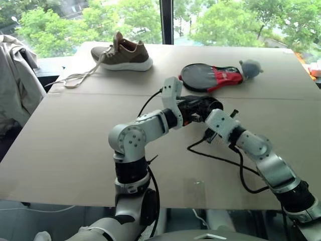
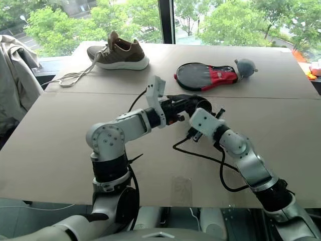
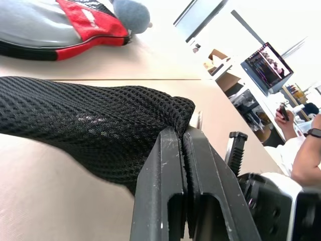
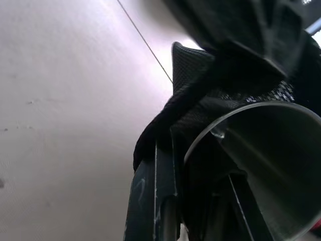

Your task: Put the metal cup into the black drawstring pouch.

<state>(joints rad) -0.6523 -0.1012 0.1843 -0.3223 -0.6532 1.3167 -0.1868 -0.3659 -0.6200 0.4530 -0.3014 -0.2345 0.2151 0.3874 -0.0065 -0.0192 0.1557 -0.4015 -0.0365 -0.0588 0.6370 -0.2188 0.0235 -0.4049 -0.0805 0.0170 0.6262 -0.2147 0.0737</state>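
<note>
Above the table's (image 1: 60,150) middle, left gripper (image 3: 185,138) pinched the black drawstring pouch (image 3: 85,125); right gripper (image 4: 200,165), clamped on the metal cup (image 4: 266,165), sat at its mouth

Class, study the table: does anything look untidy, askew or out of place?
The shoe at the far left has its lace undone, trailing loose to the table edge. A black cable snakes across the table under the right arm. Nothing looks spilled or damaged.

The black drawstring pouch (image 3: 95,130) is running off the left wrist view's edge. The metal cup (image 4: 266,165) is being cropped, its base staying hidden.
</note>
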